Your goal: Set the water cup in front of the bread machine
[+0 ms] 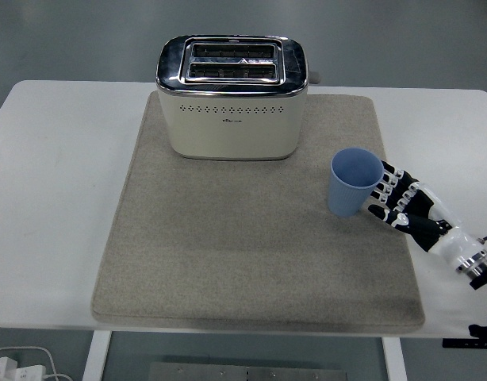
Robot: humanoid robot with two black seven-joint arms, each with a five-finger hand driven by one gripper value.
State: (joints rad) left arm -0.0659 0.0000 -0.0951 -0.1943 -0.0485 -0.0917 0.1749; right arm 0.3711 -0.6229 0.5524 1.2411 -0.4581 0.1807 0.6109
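A light blue water cup (pixel 354 182) stands upright on the right part of a beige mat (pixel 251 238), to the right and in front of a cream toaster (pixel 232 96) with a chrome top. My right hand (pixel 386 194) comes in from the right edge, fingers spread, with the fingertips at the cup's right side. I cannot tell whether they touch it. The fingers are not closed around the cup. The left arm is out of view.
The mat lies on a white table (pixel 53 182). The toaster stands at the mat's back edge. A white power strip (pixel 13 367) with a cable shows below the table's near left corner.
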